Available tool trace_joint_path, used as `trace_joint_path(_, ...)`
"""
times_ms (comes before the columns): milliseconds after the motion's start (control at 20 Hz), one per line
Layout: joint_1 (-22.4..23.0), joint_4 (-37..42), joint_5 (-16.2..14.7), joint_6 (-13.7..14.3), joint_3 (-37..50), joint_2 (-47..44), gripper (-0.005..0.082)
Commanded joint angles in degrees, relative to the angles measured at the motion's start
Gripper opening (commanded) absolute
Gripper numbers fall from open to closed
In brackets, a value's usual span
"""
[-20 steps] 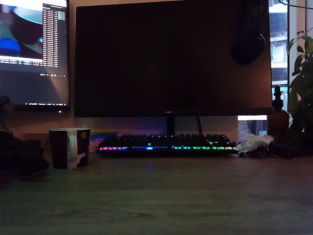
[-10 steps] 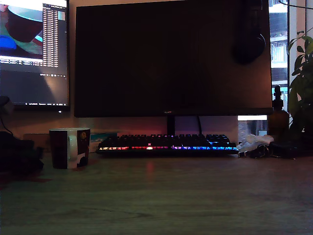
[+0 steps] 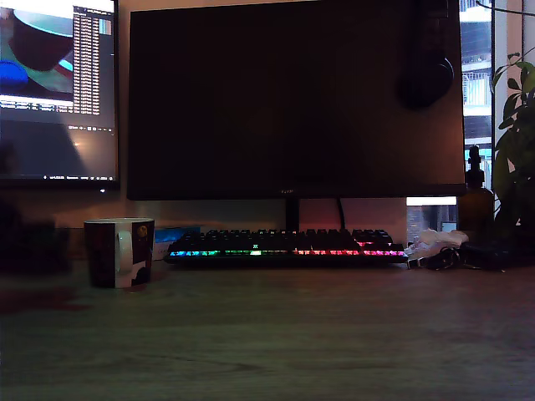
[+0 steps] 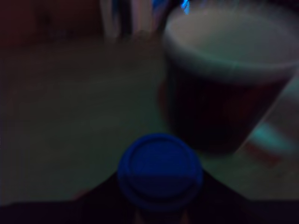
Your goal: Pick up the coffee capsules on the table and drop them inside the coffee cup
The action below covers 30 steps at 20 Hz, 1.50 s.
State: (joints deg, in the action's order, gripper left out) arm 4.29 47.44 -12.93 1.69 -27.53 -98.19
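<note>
- The bench, a dim wood-grain surface, filled the lower part of the exterior view.
- A large dark monitor stood at the back of the bench, at 12 o'clock from the scene's centre; a second, lit screen sat at 10 o'clock.
- A keyboard with rainbow backlighting lay below the dark monitor.
- A leafy plant and a dark bottle stood at 3 o'clock, with a pale crumpled item just beside them.
- The coffee cup, dark with white patches and a printed picture, stood upright on the bench at 8 o'clock from the keyboard. In the blurred wrist view the cup showed its pale interior and open mouth.
- The blue capsule appeared flat face toward the wrist camera, at 7 o'clock from the cup and apart from it.
- The claw was a dark mass around the capsule's lower part; it appeared to be gripping the capsule, though the fingers were too dark to make out. It was not clearly visible in the exterior view.
</note>
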Motion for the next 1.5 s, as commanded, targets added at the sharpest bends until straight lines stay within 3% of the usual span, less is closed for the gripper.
trace_joint_path(0, -0.22, -1.46, -0.66, 0.26, 0.07, 2.8, 0.0104)
trace_joint_path(350, 0.0, -4.15, -1.73, 0.24, 0.02, 11.23, 0.0104)
trace_joint_path(550, 1.16, -5.97, -4.79, -0.26, -2.05, 11.32, 0.0104)
trace_joint_path(950, 6.67, -24.57, -4.35, -0.11, -16.83, 10.97, 0.0104)
trace_joint_path(1450, 6.69, -40.28, -1.97, -0.15, -29.11, 2.84, 0.0105)
